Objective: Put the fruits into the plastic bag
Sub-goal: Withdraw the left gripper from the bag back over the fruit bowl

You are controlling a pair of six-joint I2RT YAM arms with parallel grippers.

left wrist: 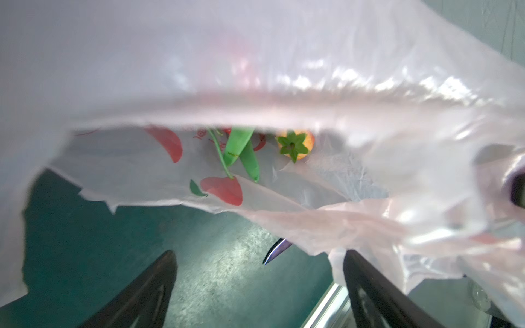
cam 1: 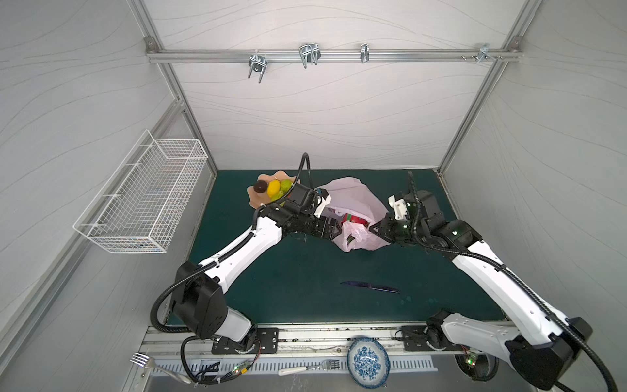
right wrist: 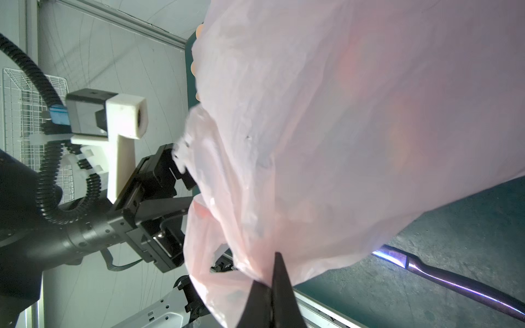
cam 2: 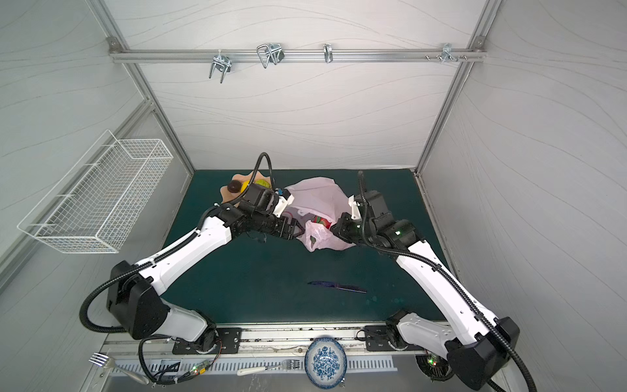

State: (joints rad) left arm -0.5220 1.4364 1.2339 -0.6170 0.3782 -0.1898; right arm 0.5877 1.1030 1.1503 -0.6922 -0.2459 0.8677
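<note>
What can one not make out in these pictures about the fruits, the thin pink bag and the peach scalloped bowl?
- Left wrist view: the thin pale pink plastic bag droops over its own mouth; only green leaves and one yellow-orange fruit show, so the count inside is unknown.
- Both top views: the left arm hides the near part of the peach scalloped bowl; fruits there cannot be told.
- Right wrist view: the film blurs all contents.
</note>
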